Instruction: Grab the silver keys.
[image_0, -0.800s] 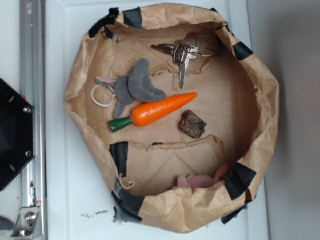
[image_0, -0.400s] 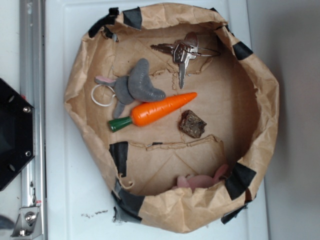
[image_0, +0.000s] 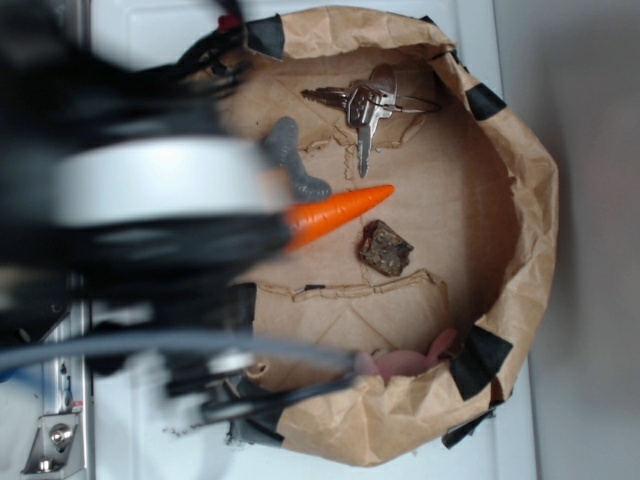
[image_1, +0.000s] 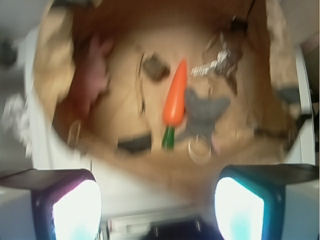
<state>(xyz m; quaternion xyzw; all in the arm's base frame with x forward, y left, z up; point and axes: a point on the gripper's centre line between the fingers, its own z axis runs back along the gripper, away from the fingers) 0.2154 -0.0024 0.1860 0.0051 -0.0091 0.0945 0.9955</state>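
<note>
Now: one bunch of silver keys, one carrot | gripper spread wide | wrist view alone shows white ring | exterior blurred by arm

silver keys open from above, paper wall just behind, carrot near

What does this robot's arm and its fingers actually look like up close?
In the exterior view the arm is a blurred black body with a broad white band, trailed by black and grey cables. In the wrist view the gripper has two blocky dark fingers with pale glowing faces, one tinted purple, one teal.
</note>
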